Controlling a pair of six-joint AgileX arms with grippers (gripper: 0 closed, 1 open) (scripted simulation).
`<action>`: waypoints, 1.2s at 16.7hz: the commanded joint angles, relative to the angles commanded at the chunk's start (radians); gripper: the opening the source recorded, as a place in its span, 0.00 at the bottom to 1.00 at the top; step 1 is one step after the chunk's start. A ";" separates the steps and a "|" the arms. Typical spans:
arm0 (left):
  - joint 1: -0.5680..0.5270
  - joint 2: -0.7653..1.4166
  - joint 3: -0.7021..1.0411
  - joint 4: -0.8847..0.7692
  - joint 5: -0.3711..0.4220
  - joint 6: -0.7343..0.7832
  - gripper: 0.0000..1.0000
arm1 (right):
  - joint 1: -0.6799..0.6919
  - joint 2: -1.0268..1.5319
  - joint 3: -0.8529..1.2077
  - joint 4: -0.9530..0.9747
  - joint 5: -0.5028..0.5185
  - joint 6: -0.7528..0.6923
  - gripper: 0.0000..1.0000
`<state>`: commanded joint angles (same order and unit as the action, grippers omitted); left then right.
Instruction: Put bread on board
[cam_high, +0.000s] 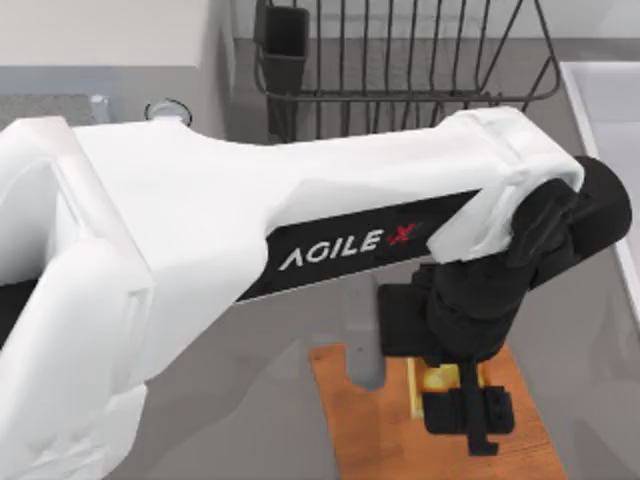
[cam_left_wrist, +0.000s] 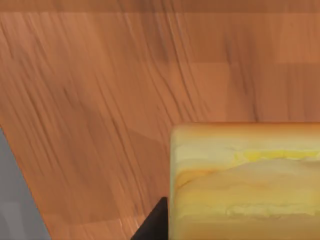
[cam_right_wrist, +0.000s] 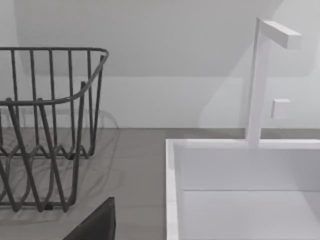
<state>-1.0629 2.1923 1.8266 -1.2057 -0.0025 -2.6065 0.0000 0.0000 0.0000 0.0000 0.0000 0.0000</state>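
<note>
From above, the left arm reaches across the table and its left gripper (cam_high: 452, 388) hangs over the board (cam_high: 370, 440), pointing down. The bread (cam_high: 437, 379) sits between its dark fingers, so the claw is closed on the loaf, a yellow sliver showing just under the wrist. My reading is that the arm carries the bread here because the board is the target, and the piece is over the wood rather than the grey table (cam_high: 250, 400) around it. Whether the bread already touches the board I cannot tell from this angle. Behind the claw, farther up the table, stands a wire rack (cam_high: 400, 60), and a white sink (cam_high: 610, 120) lies off to the right side.

The left wrist view looks straight down past the claw. The bread (cam_left_wrist: 245, 180) is close under the camera, a pale golden block with a brighter yellow streak and a browner top edge, its corners squared. Below it runs the board (cam_left_wrist: 100, 100), orange-brown with long grain lines, and a strip of grey table (cam_left_wrist: 15, 200) shows beyond the board's edge. One dark finger (cam_left_wrist: 152, 225) presses beside the loaf.

The right wrist view faces the wire rack (cam_right_wrist: 45, 125) and the white sink (cam_right_wrist: 240, 190) with its faucet (cam_right_wrist: 260, 80), well away from the working claw; the right arm looks parked, and I cannot tell its claw's state.
</note>
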 joint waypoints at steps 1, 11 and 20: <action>0.005 -0.004 -0.003 -0.001 -0.001 0.003 0.00 | 0.000 0.000 0.000 0.000 0.000 0.000 1.00; -0.001 0.017 -0.089 0.115 0.001 0.008 0.00 | 0.000 0.000 0.000 0.000 0.000 0.000 1.00; 0.001 0.035 -0.124 0.159 0.000 0.002 0.08 | 0.000 0.000 0.000 0.000 0.000 0.000 1.00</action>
<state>-1.0615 2.2274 1.7024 -1.0463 -0.0021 -2.6046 0.0000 0.0000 0.0000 0.0000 0.0000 0.0000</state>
